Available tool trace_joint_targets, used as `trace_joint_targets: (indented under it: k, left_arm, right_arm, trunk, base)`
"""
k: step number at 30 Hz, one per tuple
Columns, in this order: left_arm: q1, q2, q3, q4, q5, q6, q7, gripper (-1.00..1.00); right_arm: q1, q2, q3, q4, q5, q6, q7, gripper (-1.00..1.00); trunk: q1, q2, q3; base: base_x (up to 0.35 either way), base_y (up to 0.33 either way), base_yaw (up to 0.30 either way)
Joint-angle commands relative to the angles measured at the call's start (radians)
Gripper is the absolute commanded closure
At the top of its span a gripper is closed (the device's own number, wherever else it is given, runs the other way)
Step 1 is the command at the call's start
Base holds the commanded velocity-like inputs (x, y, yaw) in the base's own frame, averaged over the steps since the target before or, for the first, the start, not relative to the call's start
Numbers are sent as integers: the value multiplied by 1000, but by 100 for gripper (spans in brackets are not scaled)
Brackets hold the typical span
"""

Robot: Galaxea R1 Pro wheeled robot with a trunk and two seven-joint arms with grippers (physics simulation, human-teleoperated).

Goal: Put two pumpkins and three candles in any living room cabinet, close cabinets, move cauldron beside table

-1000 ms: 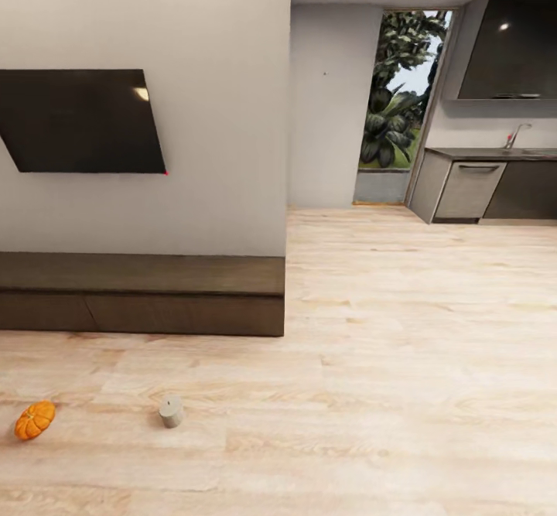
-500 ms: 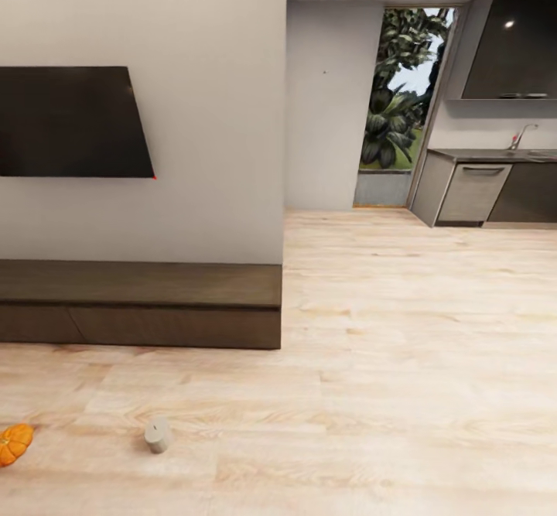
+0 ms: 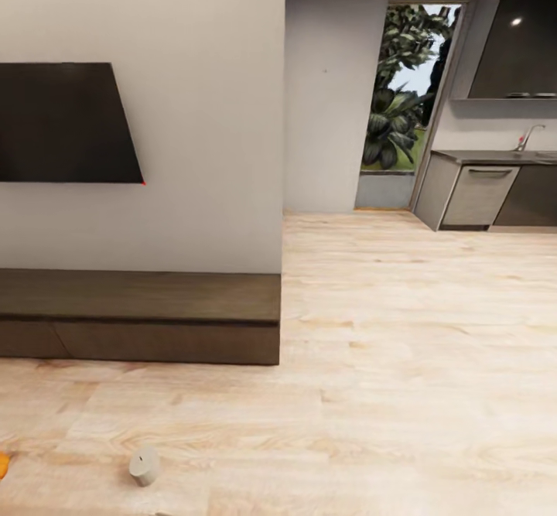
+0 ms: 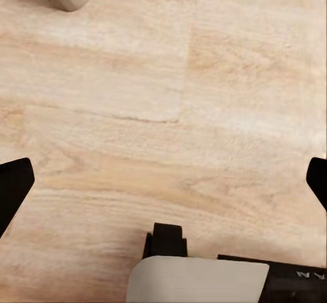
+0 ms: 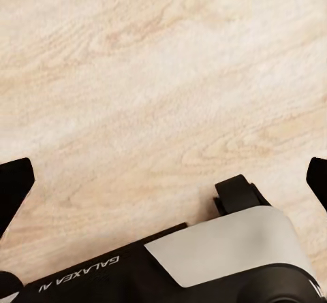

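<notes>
Candle [image 3: 144,466]: lying on the floor [image 3: 402,346], in front of the cabinet [image 3: 139,316], well apart.
Handling: probably light, rigid, apt to roll; grip across round sides.
Left fingers [image 4: 15,184]: spread wide, empty.
Right fingers [image 5: 13,180]: spread wide, empty.

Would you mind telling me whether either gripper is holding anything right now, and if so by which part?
Nothing is held. The left gripper and right gripper are both open over bare floor.

Splayed right gripper [image 5: 163,173] above wooden floor [image 5: 157,78]
</notes>
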Motion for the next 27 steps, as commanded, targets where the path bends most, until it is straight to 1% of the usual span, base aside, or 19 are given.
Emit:
trace_joint_targets:
  k: [1,2,3,5,6,8,9,10,11,12,16,19,20,21,22,24,25,26,27]
  left_arm:
    - [-6,0,0,-52,13,51,-23,-100]
    - [-14,0,1,-90,34,85,-47,-100]
    - [-20,1,1,-105,48,98,-59,-100]
    - [-45,5,2,-138,115,126,-89,-100]
    - [-52,6,2,-141,133,128,-93,-100]
    - [-70,9,5,-148,192,127,-105,-100]
    - [-73,9,6,-149,204,126,-107,-100]
    - [-77,10,12,-150,226,121,-111,-100]
    - [-79,10,21,-151,246,112,-114,-100]
    - [-81,9,51,-149,278,87,-117,-100]
    - [-83,9,75,-121,290,67,-118,-100]
    - [-87,10,99,-110,303,59,-122,-100]
    - [-88,11,108,-109,315,58,-127,-100]
    - [-91,11,115,-108,331,59,-134,-100]
    - [-92,11,118,-108,339,59,-139,-100]
    - [-95,11,124,-108,370,62,-160,-100]
    - [-96,11,125,-108,376,63,-165,-100]
    - [-97,11,127,-108,385,65,-172,-100]
    - [-97,12,130,-108,393,67,-178,-100]
  right_arm:
    - [0,1,0,-9,0,1,1,-100]
    - [0,2,0,-20,0,2,1,-100]
    - [0,3,0,-26,0,3,1,-100]
    - [0,5,1,-50,-1,8,2,-100]
    - [0,5,1,-56,-1,8,2,-100]
    - [0,7,3,-69,-2,11,2,-100]
    - [0,7,4,-71,-2,11,2,-100]
    - [0,7,5,-74,-2,12,2,-100]
    - [0,7,5,-76,-2,13,2,-100]
    - [0,7,4,-79,-2,14,2,-100]
    - [0,8,4,-99,-3,16,2,-100]
    - [5,12,7,-197,-8,53,3,-100]
    - [7,21,7,-262,-10,99,4,-100]
    - [7,33,7,-339,-12,166,5,-100]
    - [7,39,7,-380,-13,204,6,-100]
    - [7,54,6,-545,-22,349,24,-100]
    - [7,54,6,-582,-28,378,33,-100]
    - [7,54,6,-650,-51,427,58,-100]
    - [7,54,7,-709,-85,466,90,-100]
  trunk:
    - [0,0,0]
    - [0,0,0]
    - [0,0,0]
    - [0,0,0]
    - [0,0,0]
    - [0,0,0]
    - [0,0,0]
    - [0,0,0]
    - [0,0,0]
    - [0,0,0]
    - [0,0,0]
    - [0,0,0]
    - [0,0,0]
    - [0,0,0]
    - [0,0,0]
    - [0,0,0]
    - [0,0,0]
    - [0,0,0]
    - [0,0,0]
  base:
    - [317,0,0]
    - [317,0,0]
    - [317,0,0]
    - [317,0,0]
    - [317,0,0]
    - [296,0,0]
    - [264,0,0]
    - [226,0,0]
    - [188,0,0]
    - [124,0,0]
    - [113,0,0]
    - [115,0,0]
    - [114,0,0]
    - [105,0,0]
    - [100,0,0]
    - [90,0,0]
    - [87,0,0]
    - [87,0,0]
    - [94,0,0]
